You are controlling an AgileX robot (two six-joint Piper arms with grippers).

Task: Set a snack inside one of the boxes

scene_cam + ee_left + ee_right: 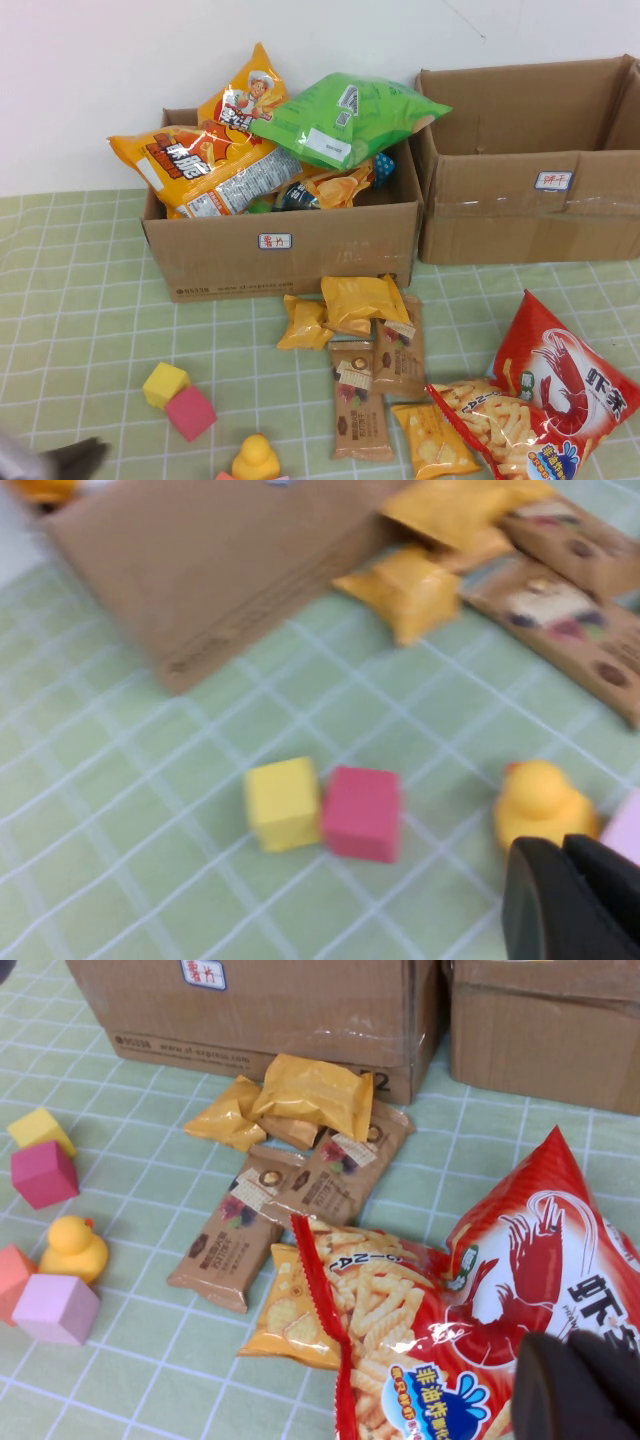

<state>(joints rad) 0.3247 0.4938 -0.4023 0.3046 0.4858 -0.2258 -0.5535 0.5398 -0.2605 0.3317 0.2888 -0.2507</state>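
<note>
Two brown boxes stand at the back. The left box (pixel 300 250) is heaped with snack bags: orange ones (pixel 200 165) and a green one (pixel 345 120). The right box (pixel 530 200) shows no contents from here. In front lie loose snacks: yellow packets (pixel 345 305), brown bars (pixel 375 385) and a big red shrimp-chip bag (pixel 550 400). My right gripper (pixel 567 1345) hovers shut well above the table, holding nothing. My left gripper (pixel 563 846) is shut and empty, well above the table near the yellow duck (pixel 540 800).
A yellow cube (pixel 165 383), a red cube (pixel 190 413) and the duck (pixel 257 460) sit at the front left on the green checked cloth (pixel 80 300). A pale pink cube (pixel 55 1308) and an orange-red one (pixel 12 1275) lie beside the duck. A small orange packet (pixel 432 440) lies by the red bag.
</note>
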